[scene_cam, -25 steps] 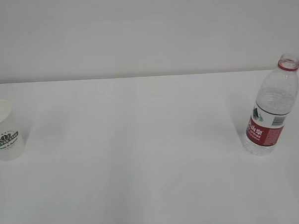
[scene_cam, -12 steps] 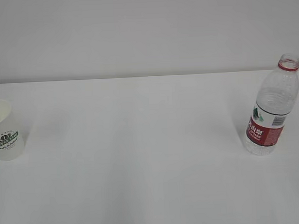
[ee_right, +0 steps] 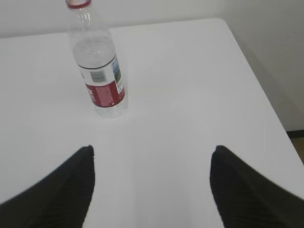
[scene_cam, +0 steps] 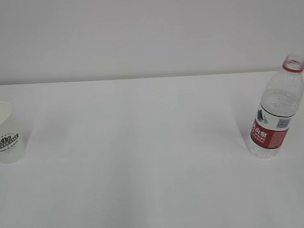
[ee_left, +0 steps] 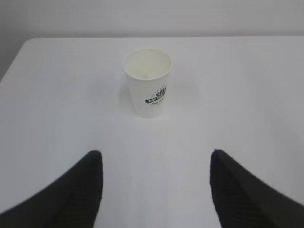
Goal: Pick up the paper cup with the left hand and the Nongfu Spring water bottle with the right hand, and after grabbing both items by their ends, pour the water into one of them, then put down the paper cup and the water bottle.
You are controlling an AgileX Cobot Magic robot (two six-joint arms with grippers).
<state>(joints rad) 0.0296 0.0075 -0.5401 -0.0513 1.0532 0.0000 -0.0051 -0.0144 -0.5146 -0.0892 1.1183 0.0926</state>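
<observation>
Your left hand (ee_left: 155,190) stands wide open with nothing between its fingers, and the paper cup (ee_left: 147,83) sits upright on the white table (ee_left: 237,95) straight ahead of it, well apart. Your right hand (ee_right: 152,190) is likewise spread wide and empty. The Nongfu Spring water bottle (ee_right: 98,61) stands upright and uncapped, ahead and to the left of that hand, far across the table from the cup.

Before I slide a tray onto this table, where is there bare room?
The whole stretch of white table between the paper cup at the left edge and the water bottle at the right lies bare, front to back. Nowhere is crowded; only those two spots are taken. Both open grippers sit back from them.
</observation>
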